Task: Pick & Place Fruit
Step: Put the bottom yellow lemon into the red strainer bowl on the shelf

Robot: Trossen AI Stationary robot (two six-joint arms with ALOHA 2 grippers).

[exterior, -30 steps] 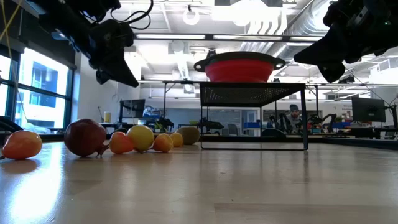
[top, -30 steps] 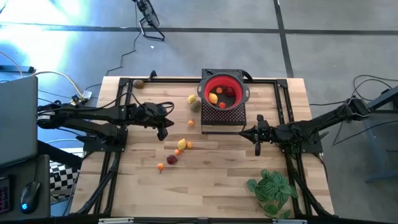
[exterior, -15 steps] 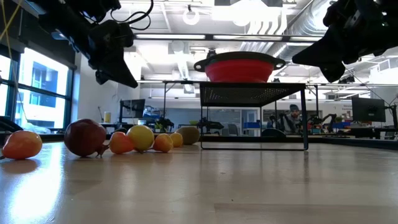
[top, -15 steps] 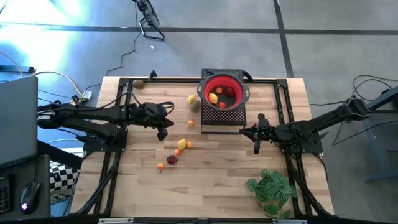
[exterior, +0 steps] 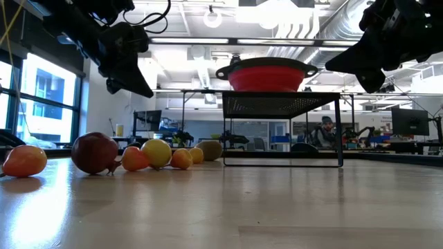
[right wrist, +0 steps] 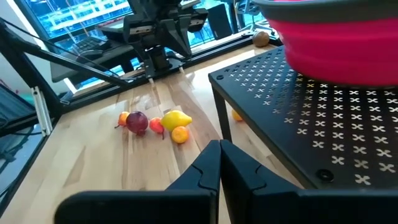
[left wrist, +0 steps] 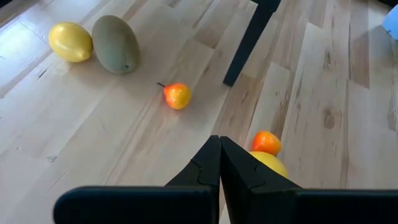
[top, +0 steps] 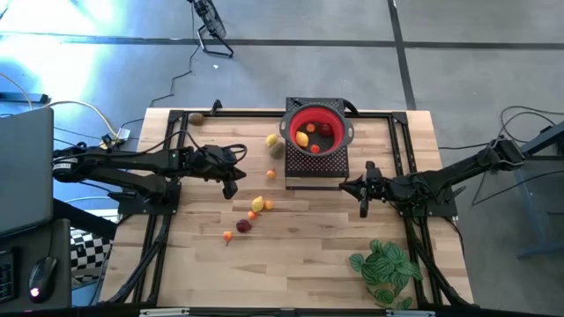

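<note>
Wooden tabletop (top: 308, 264) under you, and your left gripper (top: 231, 187) hung above it with its fingers pressed together on nothing, just beside the loose fruit (top: 256, 204) scattered near the table's middle. Your right gripper (top: 364, 210) was pinched together and empty too, just beside the black perforated stand (top: 315, 165). More fruit sat in the red bowl (top: 339, 125) on that stand, and a yellow and a greenish piece lay just beside it on the left arm's side.

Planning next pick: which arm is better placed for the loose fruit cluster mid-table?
Left, probably. Its tool, shut and empty, hovers beside the fruit cluster; the right tool sits farther off, past the black stand.
</note>
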